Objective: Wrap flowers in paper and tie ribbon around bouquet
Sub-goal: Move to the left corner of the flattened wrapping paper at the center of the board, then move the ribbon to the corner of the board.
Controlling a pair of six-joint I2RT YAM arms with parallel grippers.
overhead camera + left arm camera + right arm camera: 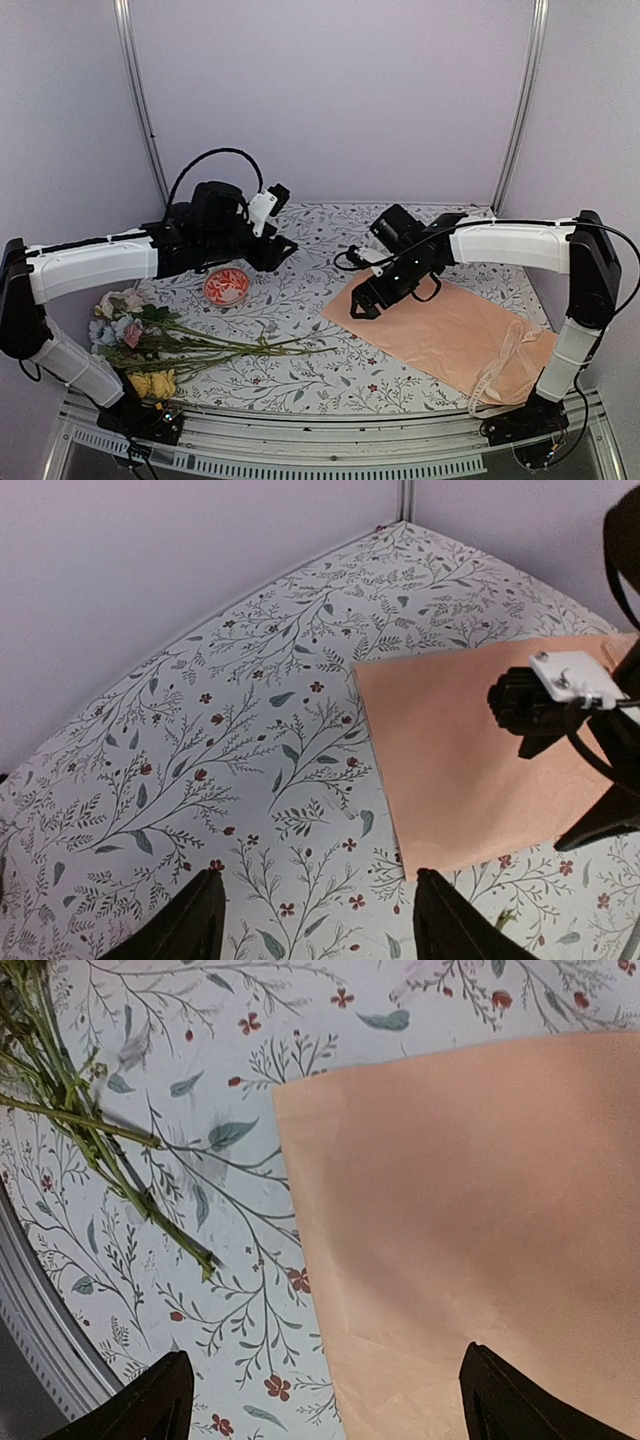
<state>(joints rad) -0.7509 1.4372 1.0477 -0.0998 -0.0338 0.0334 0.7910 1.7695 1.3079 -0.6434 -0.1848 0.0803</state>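
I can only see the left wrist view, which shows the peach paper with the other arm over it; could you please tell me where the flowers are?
Observer: The flowers lie near the front left corner of the tablecloth, blooms to the left, stems pointing right toward the paper.
Operator: Thank you. Do the stems touch the paper?
Observer: No, the stem tips stop short of its edge, with bare tablecloth between.
Operator: And where is the ribbon, please?
Observer: The ribbon lies loose across the paper's near right corner.
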